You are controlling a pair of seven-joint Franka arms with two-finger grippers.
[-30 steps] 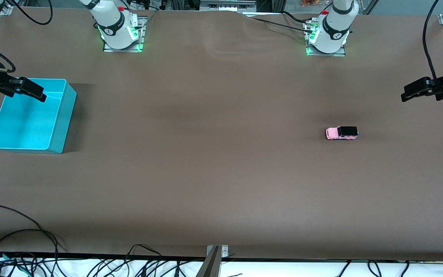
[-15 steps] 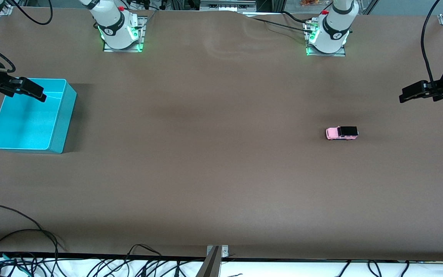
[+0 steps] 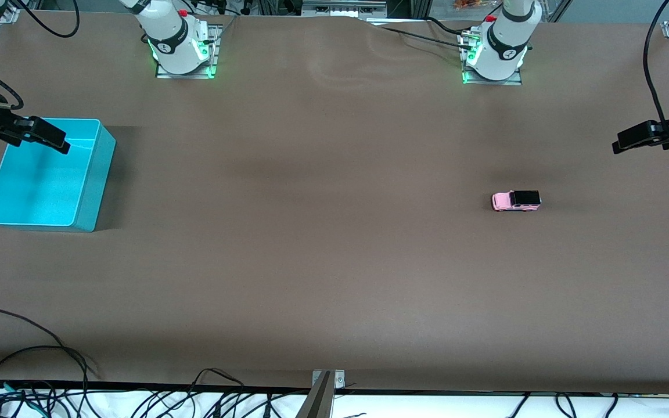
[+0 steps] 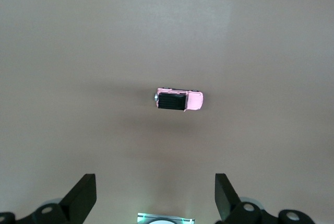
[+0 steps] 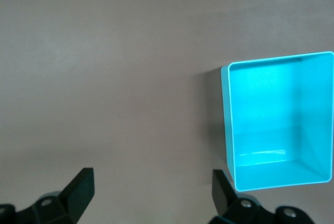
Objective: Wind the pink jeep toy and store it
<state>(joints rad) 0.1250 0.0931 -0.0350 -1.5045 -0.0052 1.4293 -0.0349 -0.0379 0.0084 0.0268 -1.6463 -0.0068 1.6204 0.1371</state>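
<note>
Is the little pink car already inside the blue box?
No, the pink jeep toy sits on the bare table, apart from the turquoise bin.

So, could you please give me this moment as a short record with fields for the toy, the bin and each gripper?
toy: small pink jeep toy with black roof, upright on its wheels on the brown table, toward the left arm's end, untouched
bin: open turquoise plastic bin, toward the right arm's end, nothing visible inside
left gripper: open, up in the air over bare table at the left arm's end, not holding anything
right gripper: open, over the bin's rim, holding nothing
task state: toy not yet grasped or stored
</note>
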